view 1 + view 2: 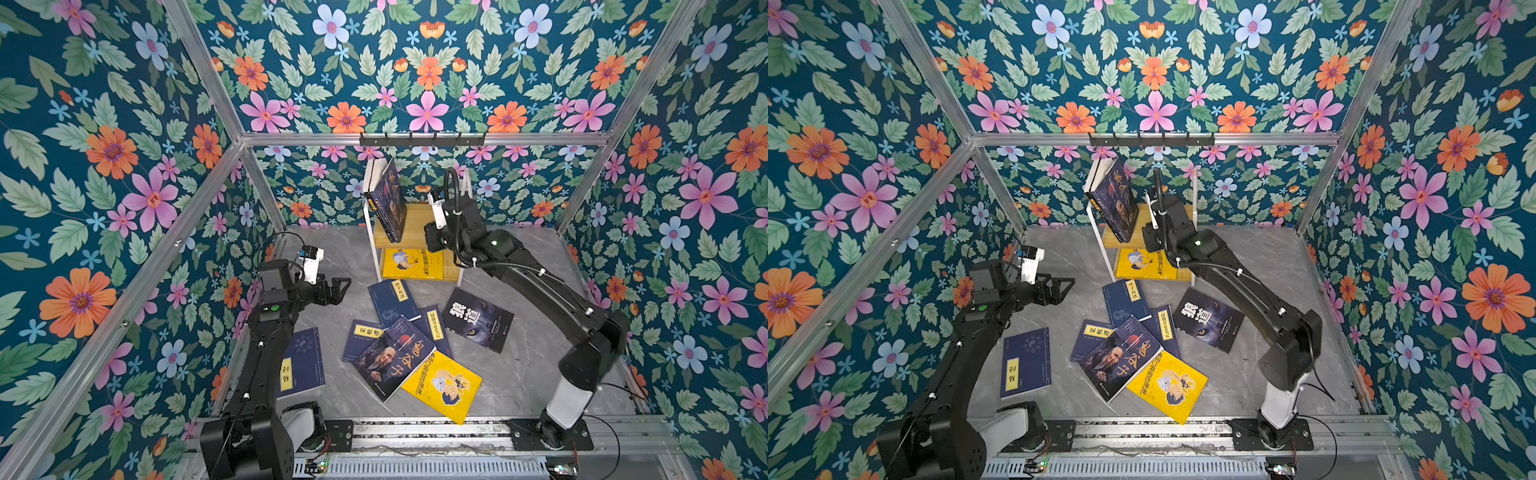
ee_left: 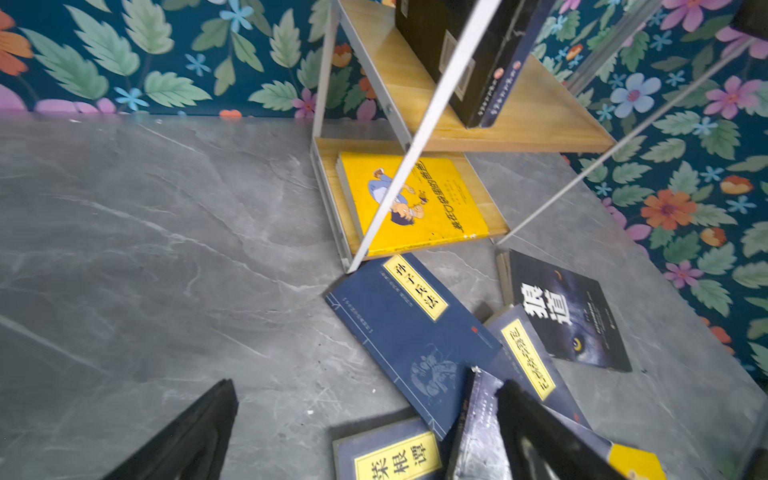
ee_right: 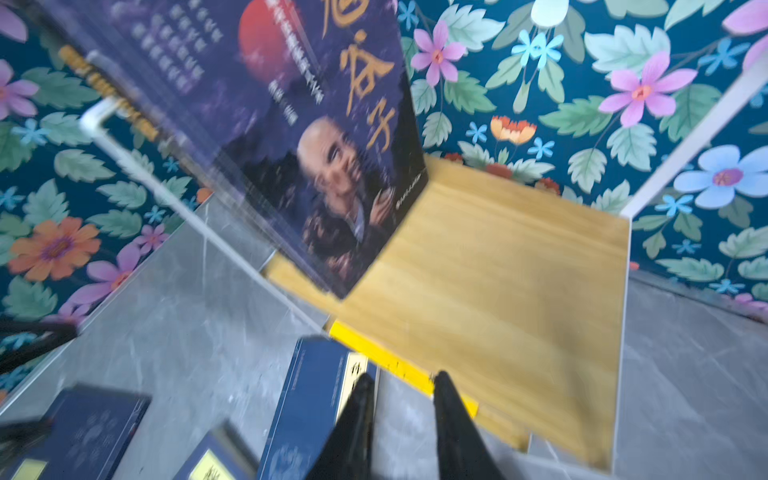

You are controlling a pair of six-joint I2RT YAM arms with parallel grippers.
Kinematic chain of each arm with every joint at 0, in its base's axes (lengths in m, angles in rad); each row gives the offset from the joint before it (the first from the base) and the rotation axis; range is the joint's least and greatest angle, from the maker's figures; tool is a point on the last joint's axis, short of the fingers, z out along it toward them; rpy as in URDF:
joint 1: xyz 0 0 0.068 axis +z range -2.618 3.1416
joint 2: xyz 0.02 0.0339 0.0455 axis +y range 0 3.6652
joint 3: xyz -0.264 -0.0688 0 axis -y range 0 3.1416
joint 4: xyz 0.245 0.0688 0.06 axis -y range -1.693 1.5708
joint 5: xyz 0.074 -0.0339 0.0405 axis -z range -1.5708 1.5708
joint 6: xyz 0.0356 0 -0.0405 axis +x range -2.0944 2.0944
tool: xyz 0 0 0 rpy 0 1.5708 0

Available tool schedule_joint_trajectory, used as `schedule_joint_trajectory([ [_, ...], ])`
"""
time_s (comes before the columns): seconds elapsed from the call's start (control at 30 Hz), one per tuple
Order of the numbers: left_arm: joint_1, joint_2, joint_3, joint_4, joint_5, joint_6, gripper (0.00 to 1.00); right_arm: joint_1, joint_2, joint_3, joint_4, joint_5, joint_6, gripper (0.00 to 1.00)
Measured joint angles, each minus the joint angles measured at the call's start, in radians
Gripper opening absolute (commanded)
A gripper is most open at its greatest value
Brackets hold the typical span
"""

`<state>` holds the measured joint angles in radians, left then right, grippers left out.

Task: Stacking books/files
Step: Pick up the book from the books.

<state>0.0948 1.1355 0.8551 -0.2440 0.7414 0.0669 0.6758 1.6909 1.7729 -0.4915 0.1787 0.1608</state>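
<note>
When reaching past the shelf [image 1: 417, 224], mind upright books [image 1: 390, 203] leaning on its upper board: tippy. Pinch loose paperbacks [image 1: 392, 357] strewn on table [image 1: 532, 374] at overhanging edges; probably light, slick, bendy. Empty both: left gripper [image 1: 338, 291] wide apart, right gripper [image 3: 404, 376] narrowly parted.

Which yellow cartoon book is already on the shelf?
The yellow book lying flat on the rack's lower shelf; the other yellow book lies on the table.
</note>
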Motion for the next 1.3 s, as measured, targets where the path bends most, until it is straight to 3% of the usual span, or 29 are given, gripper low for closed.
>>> schedule_joint_trajectory([
  [0.2,-0.097,0.059,-0.035,-0.002,0.034,0.055,1.0,0.027,-0.274,-0.365,0.075,-0.084,0.149,0.58],
  [0.37,-0.171,0.132,-0.05,-0.01,0.058,0.107,1.0,0.028,-0.441,-0.68,0.172,-0.195,0.309,0.66],
  [0.5,-0.203,0.196,-0.055,-0.011,0.056,0.119,1.0,0.042,-0.493,-0.848,0.217,-0.276,0.416,0.67],
  [0.8,-0.271,0.294,-0.076,-0.012,0.043,0.113,0.95,0.05,-0.445,-1.065,0.416,-0.444,0.599,0.71],
  [1.3,-0.357,0.381,-0.134,0.051,0.024,-0.018,0.79,0.057,-0.243,-1.141,0.626,-0.608,0.824,0.7],
])
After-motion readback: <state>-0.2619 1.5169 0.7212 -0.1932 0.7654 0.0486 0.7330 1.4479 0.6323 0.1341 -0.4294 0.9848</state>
